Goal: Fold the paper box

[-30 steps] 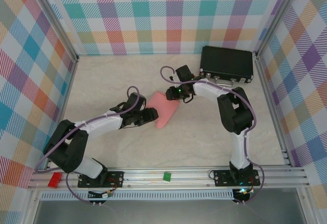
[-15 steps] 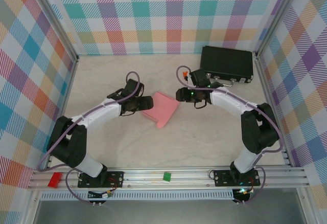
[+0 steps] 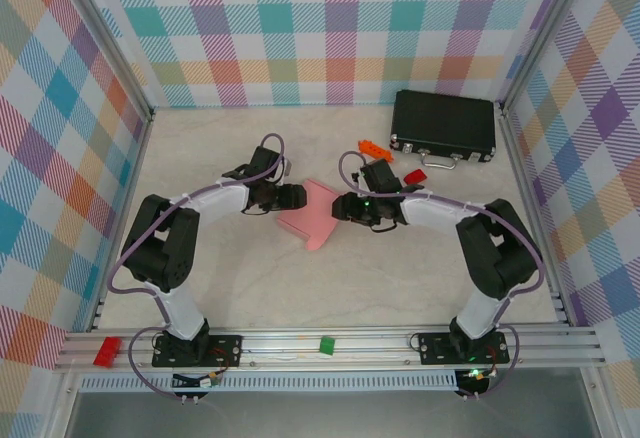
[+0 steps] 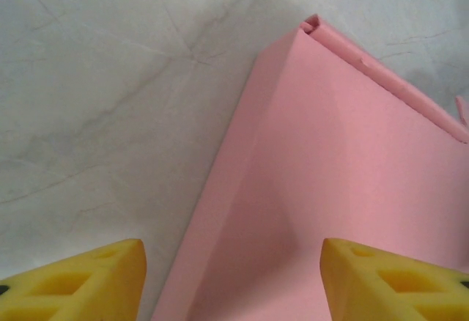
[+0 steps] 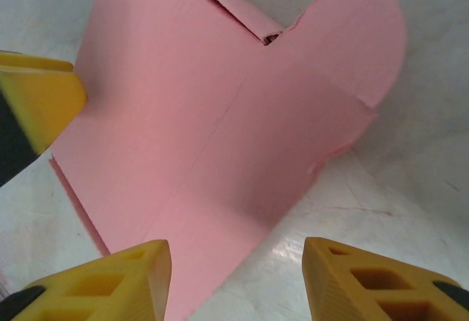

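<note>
The paper box (image 3: 315, 216) lies flattened near the middle of the counter (image 3: 220, 278), a pink card shape with its narrow end pointing toward 6 o'clock. The left claw (image 3: 296, 196) sits low at the box's 10 o'clock edge. Seen from its own wrist, its yellow fingertips (image 4: 80, 284) stand well apart, with the box's long folded edge running up between them. Whether either tip touches the card I cannot tell.

The right claw (image 3: 343, 208) is at the box's 3 o'clock side, its tips spread as well and hanging over the pink panel. From that wrist a rounded flap (image 5: 355, 35) sticks out of the box toward 1 o'clock.

Over at 1 o'clock on the counter a black case (image 3: 443, 123) rests by the back wall. A small orange piece (image 3: 373, 147) and a red piece (image 3: 414, 175) lie between the case and the right arm.
</note>
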Tool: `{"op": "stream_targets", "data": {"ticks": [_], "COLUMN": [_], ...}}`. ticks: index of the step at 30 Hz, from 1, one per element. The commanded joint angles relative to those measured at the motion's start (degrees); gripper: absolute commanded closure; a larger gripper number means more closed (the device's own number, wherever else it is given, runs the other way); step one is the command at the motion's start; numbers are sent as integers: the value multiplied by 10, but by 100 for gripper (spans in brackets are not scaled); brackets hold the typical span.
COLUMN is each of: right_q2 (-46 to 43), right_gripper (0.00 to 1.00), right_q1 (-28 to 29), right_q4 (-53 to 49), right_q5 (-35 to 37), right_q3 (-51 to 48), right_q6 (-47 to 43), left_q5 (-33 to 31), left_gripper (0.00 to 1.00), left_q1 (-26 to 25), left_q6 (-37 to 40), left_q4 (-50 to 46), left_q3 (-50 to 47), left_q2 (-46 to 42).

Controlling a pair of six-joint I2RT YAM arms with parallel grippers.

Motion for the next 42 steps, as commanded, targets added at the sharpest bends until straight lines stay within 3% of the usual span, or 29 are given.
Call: {"op": "stream_targets", "data": {"ticks": [1,4,11,17,21,28,42], "right_q2": [35,60,104,117,100,74,74], "right_gripper": [51,56,55,52,51,50,57], "right_q1": [0,0,0,-3,-10,-24,-30], "right_q4": [27,22,-29,-52,-48,-2,56], "right_q5": [-26,-28,-15,-7,-13,-88,-146], "right_q3": [27,52,113,136,121,72,37], "right_q6": [13,5,-34,-50,-50,-48,-17], "left_q5": [38,58,90,61,20,34,73], "left_gripper": [40,44,47,45,43,44,61], "left_q1": [3,3,-12,-27,-20,0,2], "left_q6": [-7,-35,-113,-147,-145,-140,-131], "left_q4": [2,15,62,78,65,74,85], "left_q3": [0,-30,-107,-138,-139,-126,-118], "left_q2": [-7,-27,-72,-106,-118,-95,-51]}}
